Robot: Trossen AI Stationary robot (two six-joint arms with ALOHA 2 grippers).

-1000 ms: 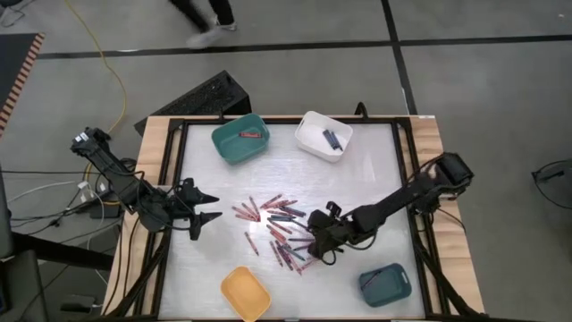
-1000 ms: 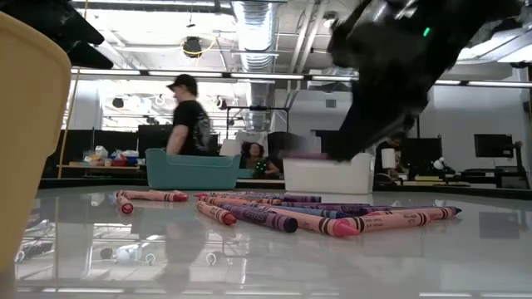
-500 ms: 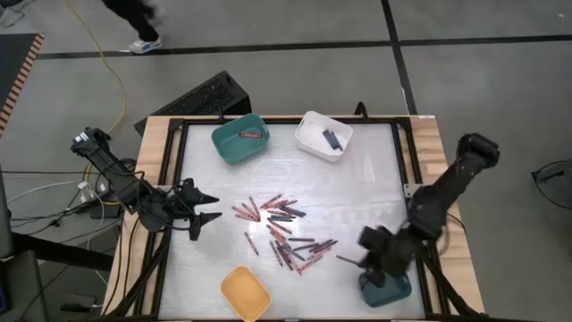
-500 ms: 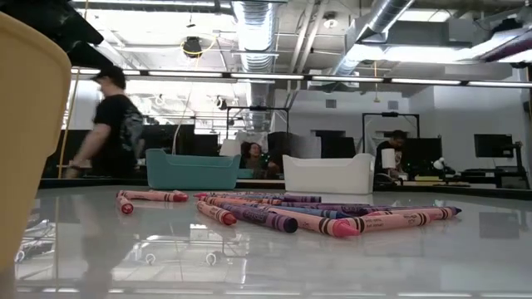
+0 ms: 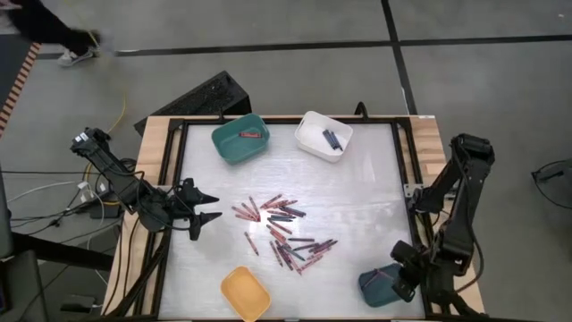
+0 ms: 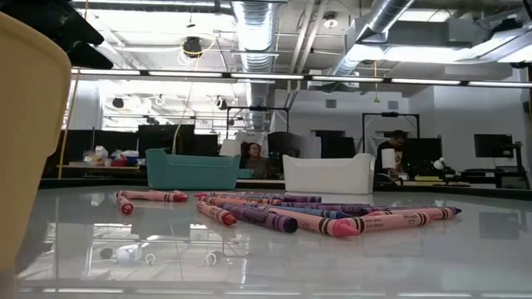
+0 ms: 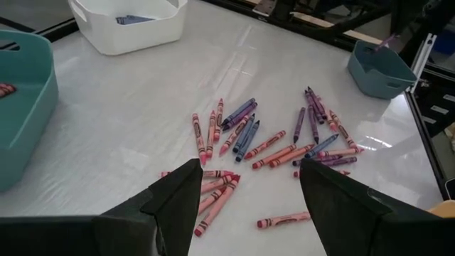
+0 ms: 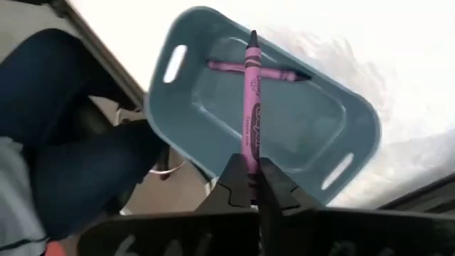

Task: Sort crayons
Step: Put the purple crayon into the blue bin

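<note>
Many crayons (image 5: 281, 233), red, pink and dark purple, lie loose on the middle of the white table. My right gripper (image 8: 250, 186) is at the near right corner above a blue-grey bin (image 8: 306, 121) and is shut on a pink-magenta crayon (image 8: 252, 99). Another pink crayon (image 8: 277, 71) lies flat on that bin's bottom. My left gripper (image 5: 214, 207) waits open above the table's left side, pointing at the pile, with nothing between its fingers. My right gripper pinches the pink-magenta crayon between its two fingers by its butt end (image 8: 250, 160). The fingers come from above, slanting down over the bin. The crayon runs on in line with the fingers, its pointed end away from them, lifted clear above the bin's hollow.
A teal bin (image 5: 223, 143) holding a red crayon (image 5: 254, 134) and a white bin (image 5: 308, 125) holding a dark blue one (image 5: 332, 139) stand at the far edge. A yellow bin (image 5: 245, 292) stands at the near edge. A black frame runs round the table.
My right gripper has left the right side of the crayon pile and swung toward the table's near right corner, rising and rolling, to stand over the blue-grey bin. It has stayed shut. A person has walked across the room beyond the far edge.
</note>
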